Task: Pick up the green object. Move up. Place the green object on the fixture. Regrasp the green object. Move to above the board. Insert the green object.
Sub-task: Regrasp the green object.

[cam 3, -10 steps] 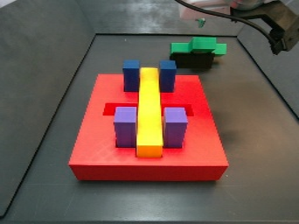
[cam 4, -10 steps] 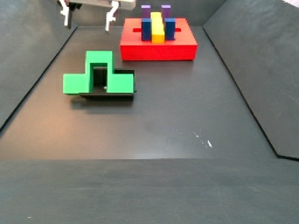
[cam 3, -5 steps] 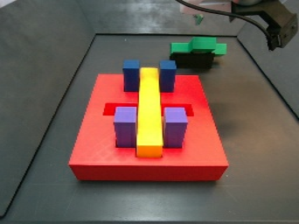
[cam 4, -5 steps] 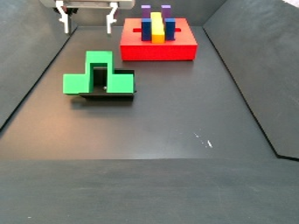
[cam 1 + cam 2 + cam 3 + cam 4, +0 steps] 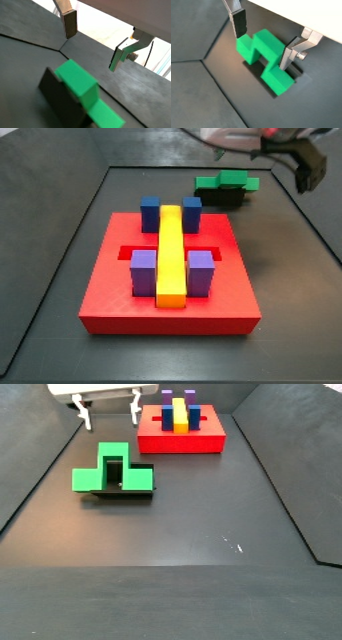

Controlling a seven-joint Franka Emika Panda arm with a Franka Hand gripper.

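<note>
In a wrist view the gripper [image 5: 264, 42] hangs above the dark floor [image 5: 204, 95] with its jaws spread wide and nothing between them. One of the fingers [image 5: 239, 22] shows as a silver plate with a dark pad facing inward; its partner is a silver plate seen more edge-on, with a bolt at its side. Below and between them lies the green object [image 5: 264, 57], a bright stepped block resting on the fixture [image 5: 294, 79], whose black edges peek out along the block's sides. Neither finger touches the green object. A dark seam runs across the floor away from the block
</note>
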